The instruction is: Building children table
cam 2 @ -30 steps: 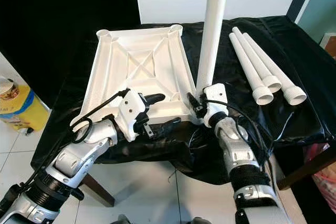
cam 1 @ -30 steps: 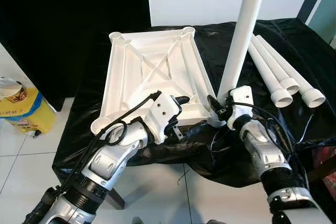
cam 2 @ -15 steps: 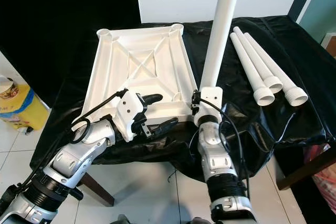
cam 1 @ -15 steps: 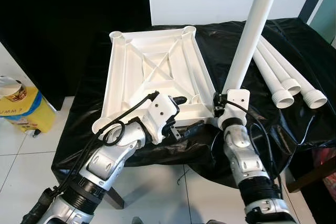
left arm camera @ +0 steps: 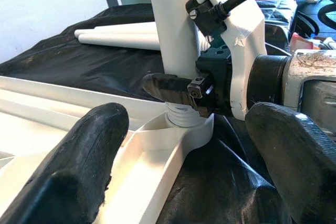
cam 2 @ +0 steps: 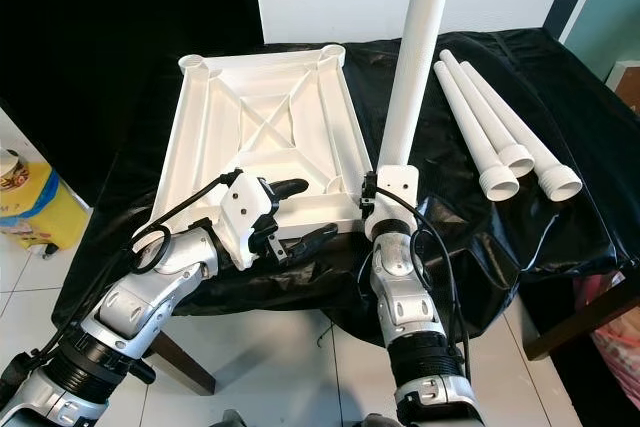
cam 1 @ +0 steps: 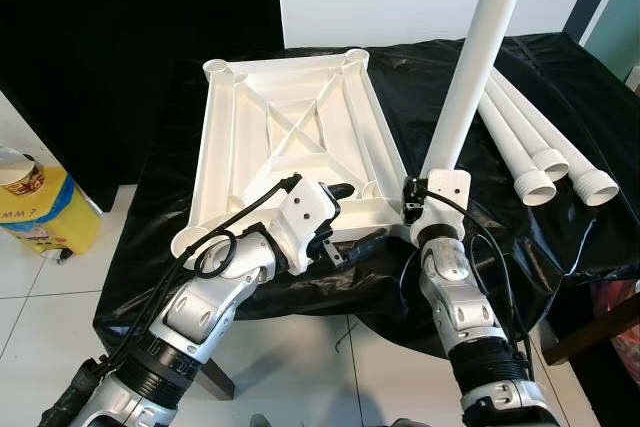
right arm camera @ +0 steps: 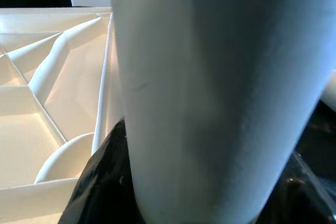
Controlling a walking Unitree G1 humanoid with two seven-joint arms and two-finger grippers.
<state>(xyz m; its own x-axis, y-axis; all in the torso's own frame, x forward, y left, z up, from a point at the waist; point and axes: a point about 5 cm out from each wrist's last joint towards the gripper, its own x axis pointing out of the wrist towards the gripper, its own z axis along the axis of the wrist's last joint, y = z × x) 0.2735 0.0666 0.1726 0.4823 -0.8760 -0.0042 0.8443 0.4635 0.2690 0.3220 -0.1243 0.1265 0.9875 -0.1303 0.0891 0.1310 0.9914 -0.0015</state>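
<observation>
Right end effector (cam 2: 383,187) shifted little, clamping upright leg (cam 2: 415,57), left end effector (cam 2: 300,215) spread at tabletop (cam 2: 260,127) edge

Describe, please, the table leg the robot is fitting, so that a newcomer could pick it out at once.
On the black-draped table lies an upturned white plastic tabletop. At its near right corner socket stands a long white plastic tube leg, gripped low down by the right gripper, while the left gripper sits at the tabletop's near edge. Unlike the three spare white leg tubes lying flat to the right, it stands nearly upright.
</observation>
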